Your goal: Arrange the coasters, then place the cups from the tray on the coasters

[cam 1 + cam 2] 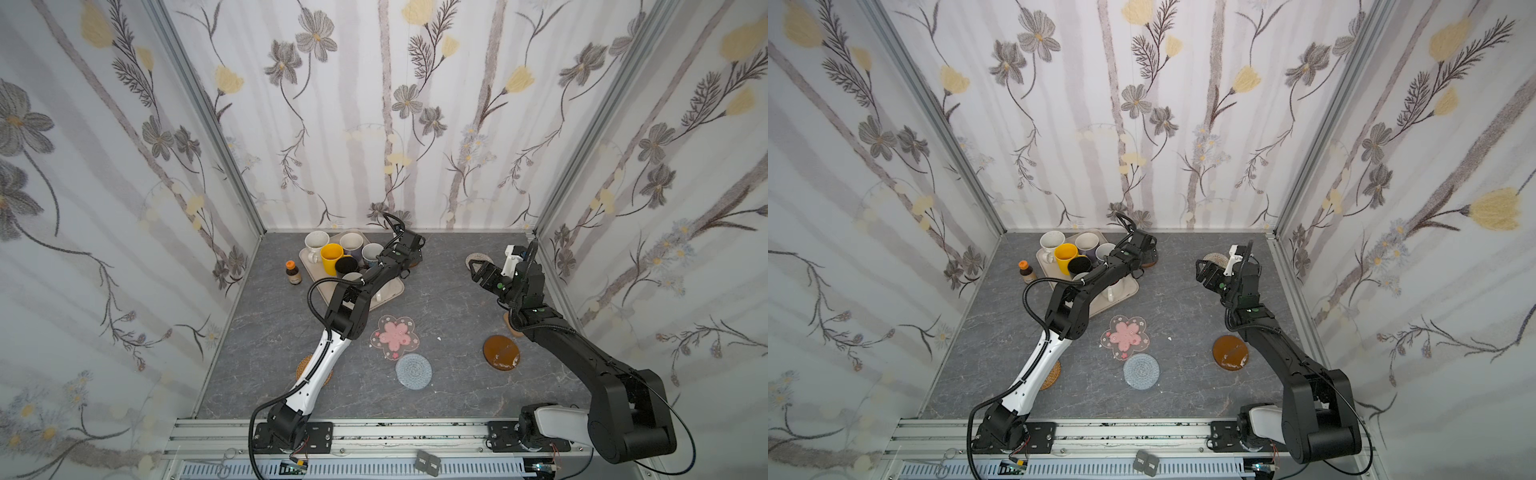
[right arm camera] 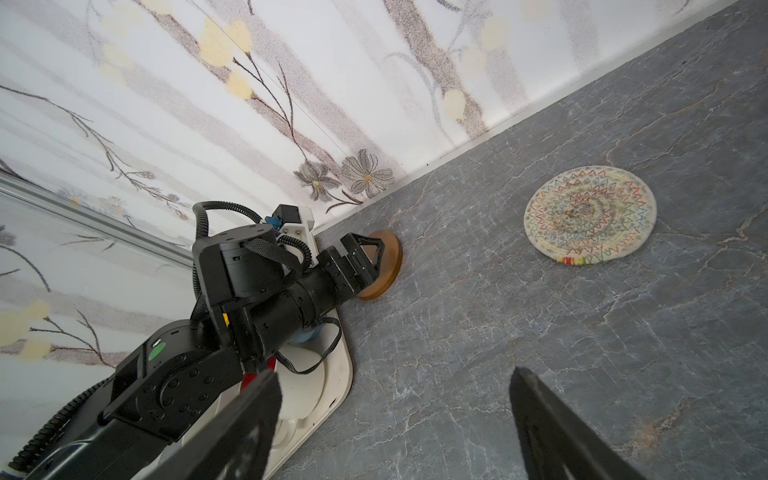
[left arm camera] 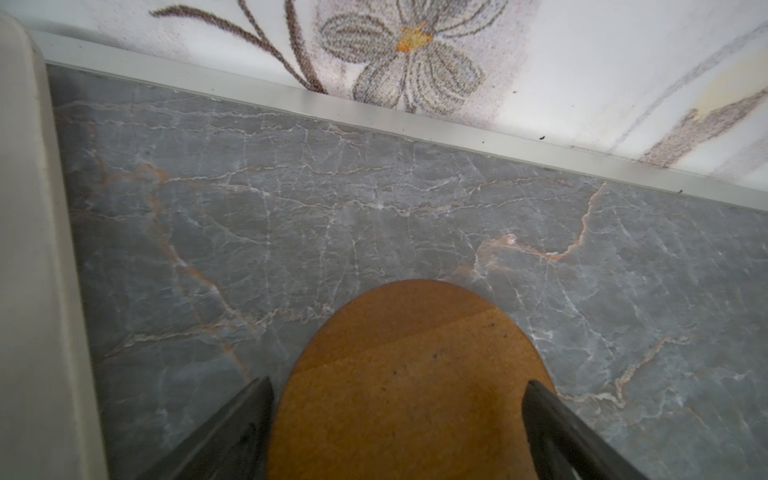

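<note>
Coasters [image 1: 395,337] lie scattered on the grey surface [image 1: 449,299] and the cups [image 1: 331,257] crowd the tray [image 1: 395,290], so nearly everything remains. Left tool [image 3: 397,386], spread wide and empty, straddles the brown wood disc [image 3: 411,353], hemmed between tray rim and back wall [image 3: 582,62]; right tool [image 2: 395,376], likewise released and empty, hovers near the cream woven coaster [image 2: 590,214] with open room around.

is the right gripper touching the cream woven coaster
Apart. The right wrist view shows bare table between the open right gripper and the cream woven coaster.
</note>
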